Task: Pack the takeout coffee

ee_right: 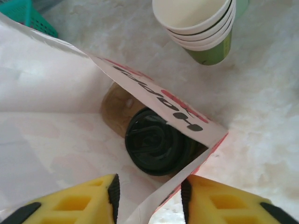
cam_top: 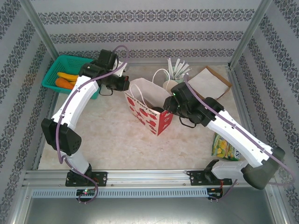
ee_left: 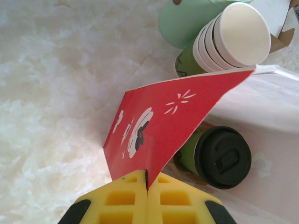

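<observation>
While the left gripper [ee_left: 147, 179] clamps the bag [ee_left: 154, 126], the right gripper [ee_right: 149, 191] gapes, seemingly astride its rim.

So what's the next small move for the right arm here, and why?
Probably close the right gripper on the rim of the paper bag. The lidded cup already sits inside, the left gripper pinches its rim, and the right jaws stand open astride that rim.
</observation>
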